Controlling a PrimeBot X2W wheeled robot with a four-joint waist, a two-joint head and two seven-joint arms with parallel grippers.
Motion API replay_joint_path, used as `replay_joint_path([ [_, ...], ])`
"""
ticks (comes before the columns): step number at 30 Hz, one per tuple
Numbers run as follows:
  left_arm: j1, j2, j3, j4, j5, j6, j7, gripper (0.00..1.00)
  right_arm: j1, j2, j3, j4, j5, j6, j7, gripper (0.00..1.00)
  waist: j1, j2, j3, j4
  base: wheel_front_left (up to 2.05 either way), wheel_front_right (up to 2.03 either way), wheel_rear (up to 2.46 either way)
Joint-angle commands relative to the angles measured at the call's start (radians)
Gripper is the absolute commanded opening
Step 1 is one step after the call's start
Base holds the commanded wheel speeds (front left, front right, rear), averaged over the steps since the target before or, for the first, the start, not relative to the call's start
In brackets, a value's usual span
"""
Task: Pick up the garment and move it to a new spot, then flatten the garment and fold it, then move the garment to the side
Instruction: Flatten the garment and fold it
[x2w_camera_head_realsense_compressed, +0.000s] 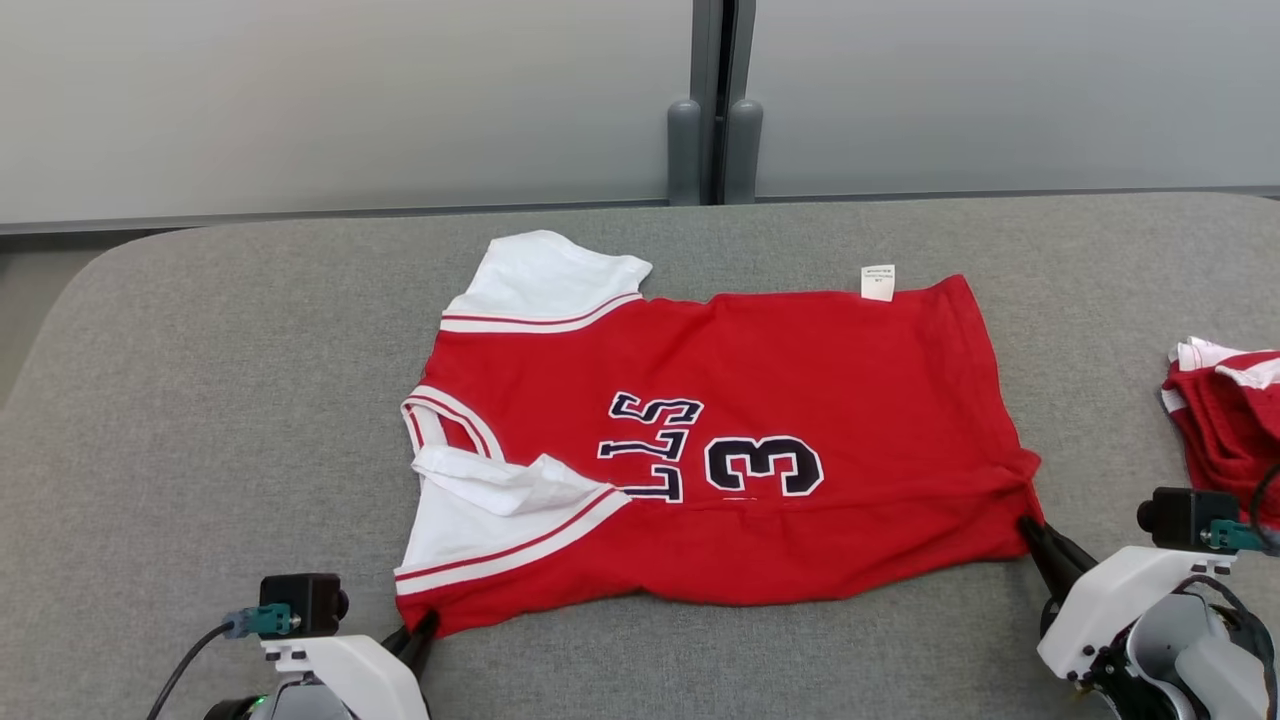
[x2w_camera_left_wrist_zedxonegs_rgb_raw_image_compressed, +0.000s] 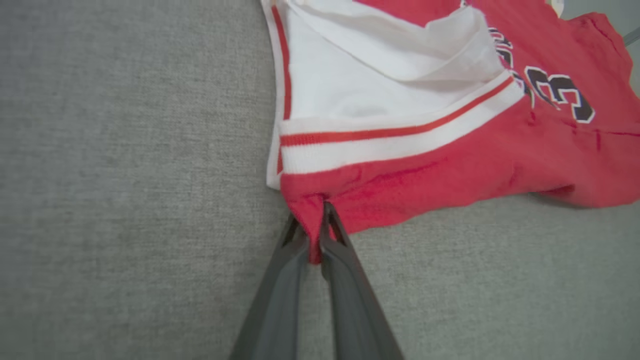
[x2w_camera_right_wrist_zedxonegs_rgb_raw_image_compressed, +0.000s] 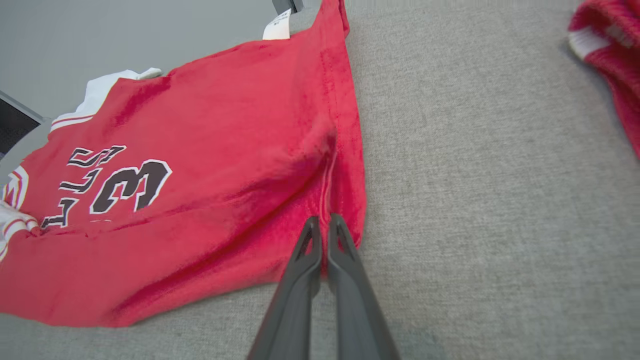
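Observation:
A red jersey-style garment (x2w_camera_head_realsense_compressed: 800, 380) with white sleeves and a dark "3" lies spread sideways on the grey table (x2w_camera_head_realsense_compressed: 200, 400), neck to the left. My left gripper (x2w_camera_head_realsense_compressed: 425, 625) is shut on the garment's near-left corner, below the white sleeve band; in the left wrist view a pinch of red cloth (x2w_camera_left_wrist_zedxonegs_rgb_raw_image_compressed: 314, 230) sits between the two dark fingers (x2w_camera_left_wrist_zedxonegs_rgb_raw_image_compressed: 280, 290). My right gripper (x2w_camera_head_realsense_compressed: 1030, 530) is shut on the near-right hem corner, and the right wrist view shows the hem (x2w_camera_right_wrist_zedxonegs_rgb_raw_image_compressed: 345, 200) bunched at the closed fingertips (x2w_camera_right_wrist_zedxonegs_rgb_raw_image_compressed: 324, 225).
A second red and white garment (x2w_camera_head_realsense_compressed: 1225, 410) lies crumpled at the table's right edge, close to my right wrist. Behind the table stands a pale wall with a grey post (x2w_camera_head_realsense_compressed: 712, 120). The table's left corner is rounded.

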Motion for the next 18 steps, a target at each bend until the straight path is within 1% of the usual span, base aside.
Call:
replay_joint_path([
  [1,0.016,0.021,0.006,-0.005,-0.009,0.004,-0.002,0.00,0.019,-0.016,0.002,-0.017,0.017,0.001,0.001,0.00,0.0000,-0.0001,-0.012,0.002,0.00,0.00,0.00],
  [7,0.052,0.079,0.016,-0.074,-0.014,0.029,0.005,0.00,0.082,-0.084,0.014,-0.116,0.064,0.000,0.025,0.00,0.0000,-0.0001,-0.035,0.006,0.00,0.00,0.00],
  [13,0.108,0.144,0.008,-0.186,-0.023,0.081,0.034,0.00,0.174,-0.157,0.009,-0.235,0.098,0.000,0.037,0.00,0.0000,-0.0001,-0.050,0.004,0.00,0.00,0.00],
  [18,0.157,0.191,0.005,-0.287,-0.037,0.122,0.056,0.00,0.267,-0.194,-0.014,-0.303,0.123,0.000,0.062,0.00,0.0000,-0.0001,-0.054,0.002,0.00,0.00,0.00],
])
